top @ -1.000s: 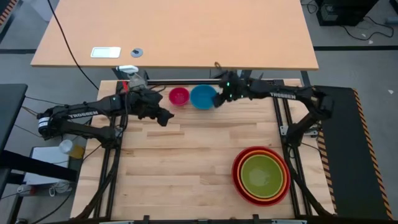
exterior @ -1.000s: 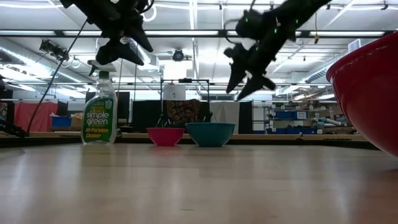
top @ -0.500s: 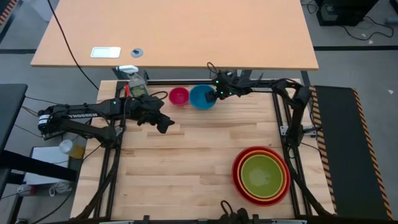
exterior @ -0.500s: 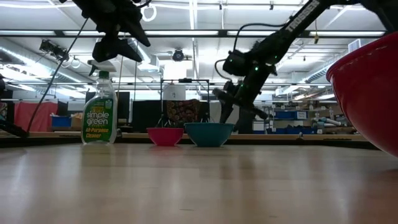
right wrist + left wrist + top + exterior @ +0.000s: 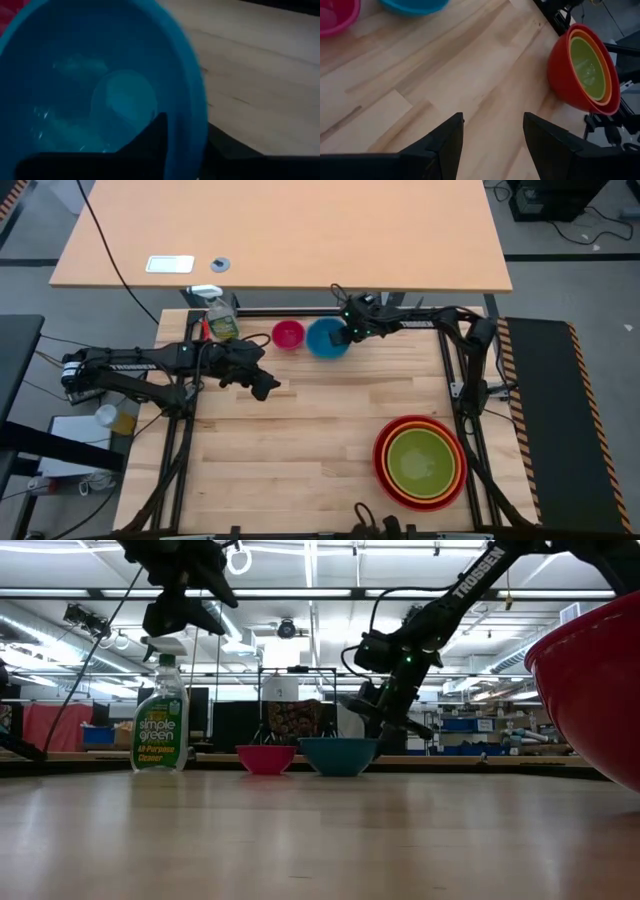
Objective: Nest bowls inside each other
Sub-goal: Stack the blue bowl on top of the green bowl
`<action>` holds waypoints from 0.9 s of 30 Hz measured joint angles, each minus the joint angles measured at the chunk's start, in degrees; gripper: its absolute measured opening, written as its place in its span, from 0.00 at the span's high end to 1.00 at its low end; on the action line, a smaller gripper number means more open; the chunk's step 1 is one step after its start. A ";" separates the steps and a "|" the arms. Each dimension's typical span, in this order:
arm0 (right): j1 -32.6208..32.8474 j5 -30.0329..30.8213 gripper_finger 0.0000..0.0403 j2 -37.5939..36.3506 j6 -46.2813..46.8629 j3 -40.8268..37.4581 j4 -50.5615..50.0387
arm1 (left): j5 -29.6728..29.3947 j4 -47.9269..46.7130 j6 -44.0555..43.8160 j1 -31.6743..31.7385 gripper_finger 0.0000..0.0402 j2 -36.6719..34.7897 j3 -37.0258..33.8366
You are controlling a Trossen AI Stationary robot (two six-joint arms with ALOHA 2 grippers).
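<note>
The blue bowl [image 5: 325, 338] stands upright on its base at the table's far edge, with the smaller pink bowl [image 5: 288, 335] just left of it. My right gripper [image 5: 344, 334] is shut on the blue bowl's right side. The lime green bowl [image 5: 420, 460] sits inside the orange bowl [image 5: 448, 442], which sits inside the red bowl [image 5: 385, 470], at the near right. My left gripper [image 5: 263, 385] hangs open above the bare table at mid-left, holding nothing. My right gripper grips the blue bowl's rim [image 5: 192, 125] on the side toward the table's right edge. One finger [image 5: 155, 132] is inside the bowl and the other is outside the wall. The fingers slant down from the far right. The bowl stands upright on the table.
A spray bottle [image 5: 221, 320] stands at the far left corner, left of the pink bowl. Bare wood lies between the far bowls and the red stack. The red bowl [image 5: 590, 690] looms close at the low view's right.
My right gripper has come down onto the blue bowl's right rim and has shut there; the bowl has stayed in place. My left arm has swung a little toward the near edge, uncovering the spray bottle.
</note>
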 joint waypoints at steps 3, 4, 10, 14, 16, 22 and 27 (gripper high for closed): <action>-0.02 -0.46 0.91 -1.56 -2.24 0.00 -1.67 | -0.20 -0.31 0.86 0.02 0.48 0.00 0.00; -0.01 -0.61 0.94 -2.41 -3.36 0.00 -2.58 | -0.20 -0.56 0.99 0.02 0.48 0.00 0.00; 0.76 -0.24 0.93 -10.01 -9.04 0.00 -10.64 | -3.90 -3.15 6.56 0.01 0.48 0.00 0.00; 2.49 -2.67 0.92 -16.63 -11.36 0.00 -18.16 | -14.87 -3.94 16.25 0.06 0.48 0.01 -0.28; 3.79 -5.48 0.93 -20.52 -12.14 0.00 -21.63 | -16.78 -2.56 22.30 1.03 0.48 0.73 -0.28; 9.46 -8.34 0.94 -33.47 -15.35 0.00 -34.41 | -5.88 0.29 28.83 7.16 0.48 5.21 -0.31; 18.75 -9.76 0.91 -42.21 -22.02 -0.01 -46.67 | -3.53 2.04 28.97 11.04 0.48 9.54 -0.33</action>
